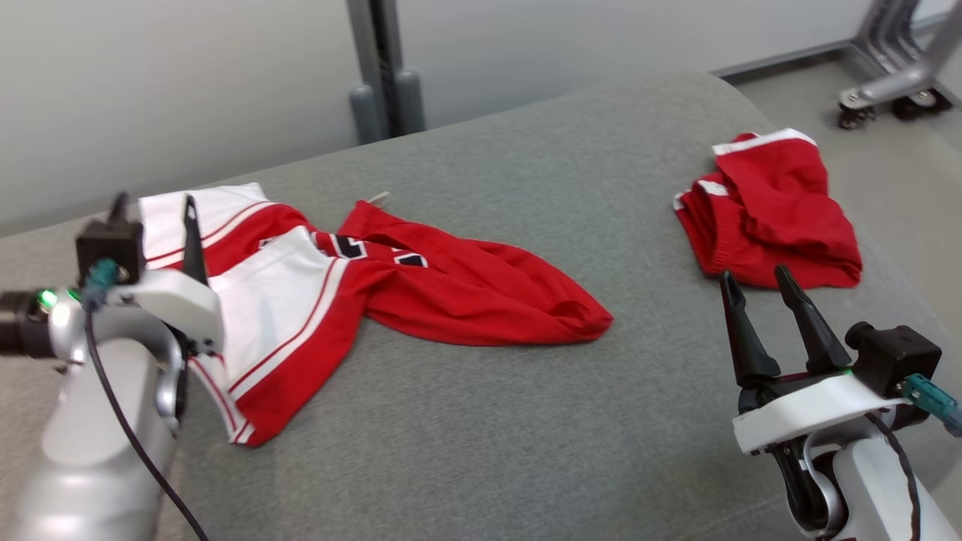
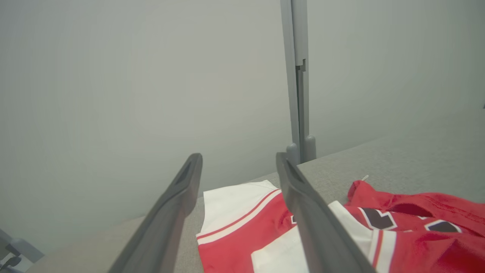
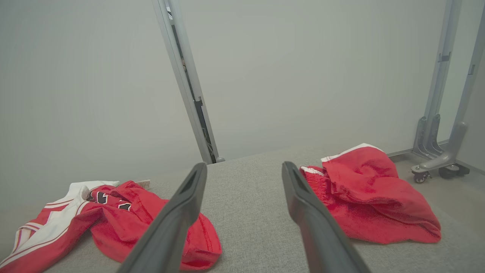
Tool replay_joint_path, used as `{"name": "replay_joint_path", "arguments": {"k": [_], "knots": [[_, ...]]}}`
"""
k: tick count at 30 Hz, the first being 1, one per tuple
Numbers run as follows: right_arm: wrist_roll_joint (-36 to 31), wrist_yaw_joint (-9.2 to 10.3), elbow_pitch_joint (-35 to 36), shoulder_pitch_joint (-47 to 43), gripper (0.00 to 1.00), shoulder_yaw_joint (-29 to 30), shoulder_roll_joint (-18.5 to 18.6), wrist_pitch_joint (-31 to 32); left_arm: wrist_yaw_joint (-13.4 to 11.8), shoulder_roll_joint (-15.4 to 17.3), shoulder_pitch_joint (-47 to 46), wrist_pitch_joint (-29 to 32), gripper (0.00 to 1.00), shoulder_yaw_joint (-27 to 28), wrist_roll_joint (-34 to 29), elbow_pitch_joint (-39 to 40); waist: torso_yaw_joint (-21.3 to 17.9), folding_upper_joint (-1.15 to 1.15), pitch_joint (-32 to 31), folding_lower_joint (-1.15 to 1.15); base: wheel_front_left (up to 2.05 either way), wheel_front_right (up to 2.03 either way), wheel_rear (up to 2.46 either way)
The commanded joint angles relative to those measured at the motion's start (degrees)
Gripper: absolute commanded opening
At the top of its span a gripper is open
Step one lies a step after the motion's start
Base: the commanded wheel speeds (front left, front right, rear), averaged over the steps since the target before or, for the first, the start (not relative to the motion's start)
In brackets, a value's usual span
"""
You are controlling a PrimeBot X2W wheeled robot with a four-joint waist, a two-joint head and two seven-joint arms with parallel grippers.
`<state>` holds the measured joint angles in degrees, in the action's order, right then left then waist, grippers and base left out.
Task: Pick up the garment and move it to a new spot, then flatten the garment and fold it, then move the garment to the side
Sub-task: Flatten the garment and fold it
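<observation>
The left hand [image 1: 154, 203], wide and empty, hovers over the left end of the red-and-white jersey [image 1: 421, 289] sprawling to its right; bare grey cushion [image 1: 481, 421] lies before the right hand [image 1: 754, 276], also wide, red shorts [image 1: 774, 218] just beyond it.

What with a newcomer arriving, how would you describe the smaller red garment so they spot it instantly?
On the wide grey fabric-covered surface, look to the far right corner, nearest the wheeled metal frame. There lies a small bunched red cloth garment. Unlike the larger red-and-white jersey spread on the left, it is nearly all red, with thin white trim and no dark lettering.
</observation>
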<state>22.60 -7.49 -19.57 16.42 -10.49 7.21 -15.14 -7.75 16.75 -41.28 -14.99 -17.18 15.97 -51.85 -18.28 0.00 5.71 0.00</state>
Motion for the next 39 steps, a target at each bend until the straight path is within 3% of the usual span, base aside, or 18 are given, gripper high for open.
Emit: {"name": "replay_joint_path", "arguments": {"k": [1,14,19,32,39], "knots": [[-0.49,0.0,0.15,-0.8,1.0,0.34,0.45,0.0,-0.68,-0.61,2.82,-0.2,1.0,0.63,0.42,2.62,2.85,0.0,-1.68,0.0,0.0,0.0,0.0],[-0.96,0.0,1.89,-4.43,1.0,3.61,0.34,0.0,-4.05,-7.68,23.92,-0.21,1.0,4.02,-1.14,26.93,11.85,0.0,-5.21,0.0,0.0,0.0,0.0],[-0.78,0.0,2.43,-5.47,1.0,3.98,-0.25,0.0,-3.5,-10.03,29.97,-0.21,1.0,5.56,-2.15,32.22,13.2,0.0,-5.93,0.0,0.0,0.0,0.0],[0.6,0.0,1.94,-6.44,1.0,3.95,-0.43,0.0,-1.26,-13.34,34.98,-0.21,1.0,5.47,-5.93,32.87,15.49,0.0,-6.34,0.0,0.0,0.0,0.0],[1.31,0.0,-1.05,-1.08,1.0,-0.83,2.94,0.0,0.12,-13.61,34.68,-0.21,1.0,3.66,-6.44,31.47,18.18,0.0,-5.8,0.0,0.0,0.0,0.0]]}}
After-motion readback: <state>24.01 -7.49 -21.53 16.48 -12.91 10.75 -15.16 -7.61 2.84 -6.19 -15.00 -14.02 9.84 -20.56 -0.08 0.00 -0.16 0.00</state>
